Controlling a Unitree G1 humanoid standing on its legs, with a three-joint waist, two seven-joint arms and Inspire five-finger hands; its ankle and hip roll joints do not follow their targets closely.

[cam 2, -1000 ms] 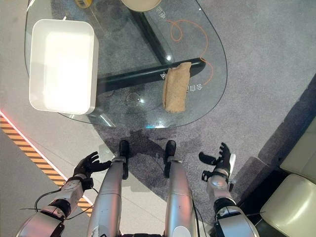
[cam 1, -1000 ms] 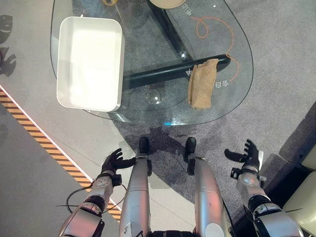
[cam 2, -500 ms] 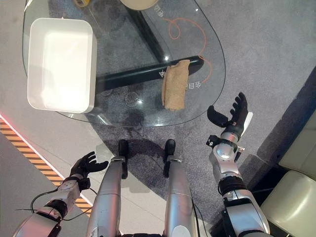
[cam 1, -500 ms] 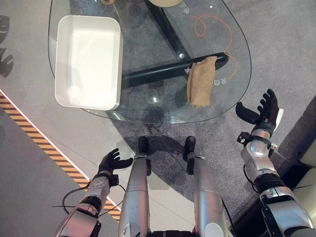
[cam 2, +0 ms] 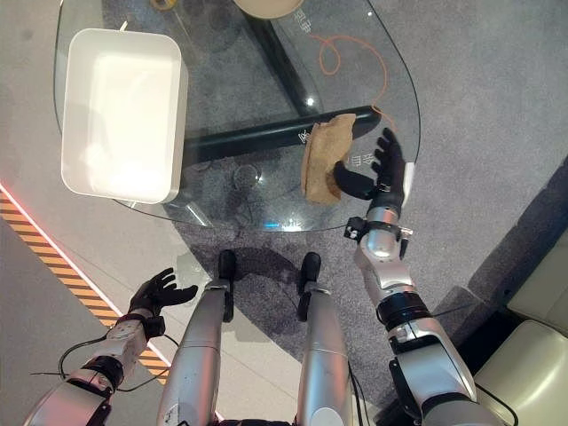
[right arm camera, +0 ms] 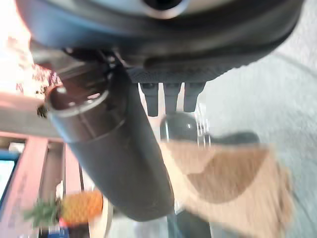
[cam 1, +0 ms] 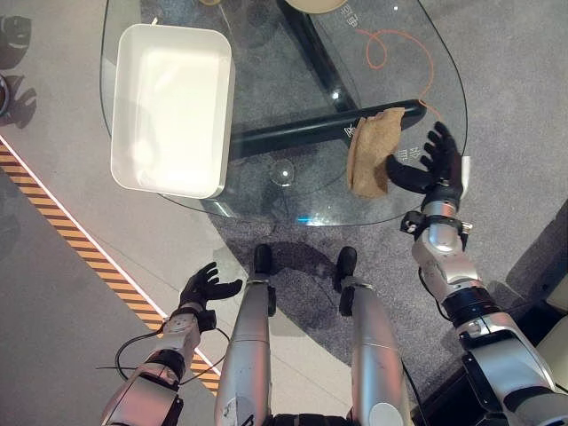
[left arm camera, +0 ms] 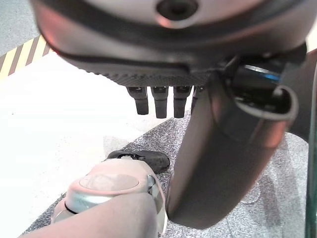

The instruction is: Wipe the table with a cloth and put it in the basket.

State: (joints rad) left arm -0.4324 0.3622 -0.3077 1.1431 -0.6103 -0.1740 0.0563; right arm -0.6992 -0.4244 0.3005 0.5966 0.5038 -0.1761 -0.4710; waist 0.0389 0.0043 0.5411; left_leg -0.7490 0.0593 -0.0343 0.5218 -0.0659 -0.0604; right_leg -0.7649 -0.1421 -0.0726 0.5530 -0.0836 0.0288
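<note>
- Right hand [cam 1: 433, 169]: fingers spread, holding nothing, thumb just beside the cloth [cam 1: 373, 151].
- Cloth: near the glass worktop [cam 1: 293, 204] edge, well apart from the basket [cam 1: 173, 108].
- Left hand [cam 1: 202, 289]: relaxed, low.
- Risk: a shallow pinch could drag the cloth over the edge.

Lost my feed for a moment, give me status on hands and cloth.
Right hand open, at the brown cloth's edge, not gripping. Left hand open, low beside the table. Cloth rumpled on glass table; white basket empty, path unobstructed.
</note>
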